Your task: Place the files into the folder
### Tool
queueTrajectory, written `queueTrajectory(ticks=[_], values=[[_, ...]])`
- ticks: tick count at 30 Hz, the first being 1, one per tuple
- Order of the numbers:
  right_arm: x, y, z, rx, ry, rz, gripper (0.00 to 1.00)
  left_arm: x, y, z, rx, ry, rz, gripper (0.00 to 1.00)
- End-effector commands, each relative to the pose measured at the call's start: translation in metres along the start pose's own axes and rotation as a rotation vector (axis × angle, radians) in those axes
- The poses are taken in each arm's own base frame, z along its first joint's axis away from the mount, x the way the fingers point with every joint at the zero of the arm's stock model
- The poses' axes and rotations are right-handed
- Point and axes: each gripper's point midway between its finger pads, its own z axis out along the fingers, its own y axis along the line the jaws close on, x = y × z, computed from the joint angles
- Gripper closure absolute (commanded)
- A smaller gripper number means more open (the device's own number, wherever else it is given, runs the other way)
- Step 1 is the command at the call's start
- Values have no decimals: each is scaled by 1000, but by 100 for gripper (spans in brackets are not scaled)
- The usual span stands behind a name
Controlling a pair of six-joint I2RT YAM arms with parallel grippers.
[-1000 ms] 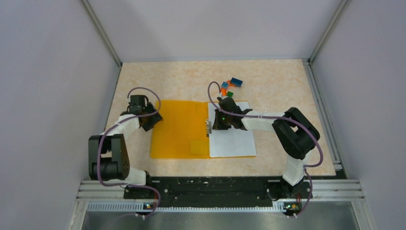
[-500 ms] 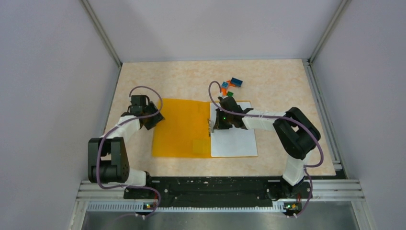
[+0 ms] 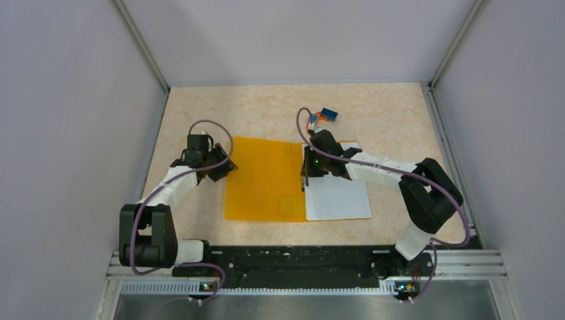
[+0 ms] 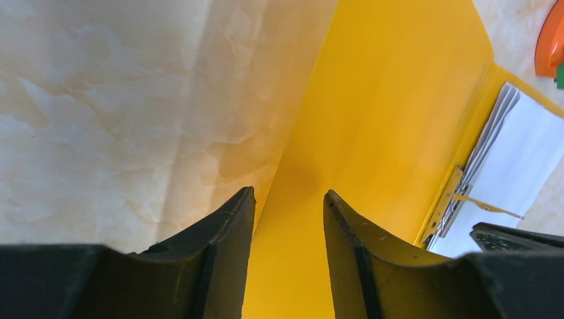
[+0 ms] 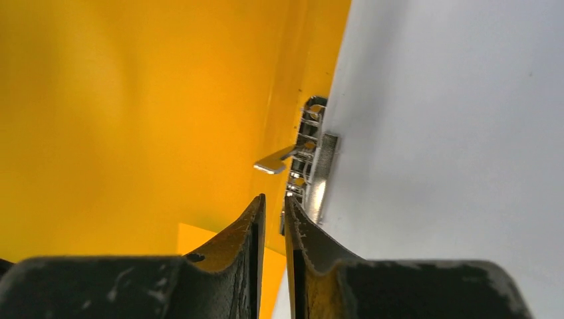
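one orange folder [image 3: 263,177] lies open on the counter [image 3: 386,120]. one stack of files [image 3: 340,197] rests on its right half, beside one metal clip [image 5: 312,156]. since a second ago, folder and files have slid right with both arms. the left gripper [image 4: 287,193] straddles the folder's left edge, jaws moderately apart. the right gripper [image 5: 274,197] sits at the clip, jaws a thin slit, gripping nothing. one blue block [image 3: 328,114] lies behind, with an orange block right beside it.

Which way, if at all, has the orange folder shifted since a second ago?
Yes. The folder has slid to the right, and its right edge is now nearer the metal rail on that side.
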Motion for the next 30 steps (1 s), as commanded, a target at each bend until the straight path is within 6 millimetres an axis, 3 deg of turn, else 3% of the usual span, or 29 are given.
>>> queueTrajectory(ticks=[1, 13, 23, 30], values=[[-34, 18, -31, -37, -105, -12, 82, 13, -15, -9, 73, 29, 20, 53], [-65, 4, -68, 124, -201, -96, 76, 29, -30, -18, 127, 45, 38, 55], [-74, 0, -43, 232, -140, -216, 75, 36, -28, -18, 133, 55, 32, 57], [-71, 0, -31, 265, -93, -274, 78, 37, -30, -20, 141, 54, 32, 67]])
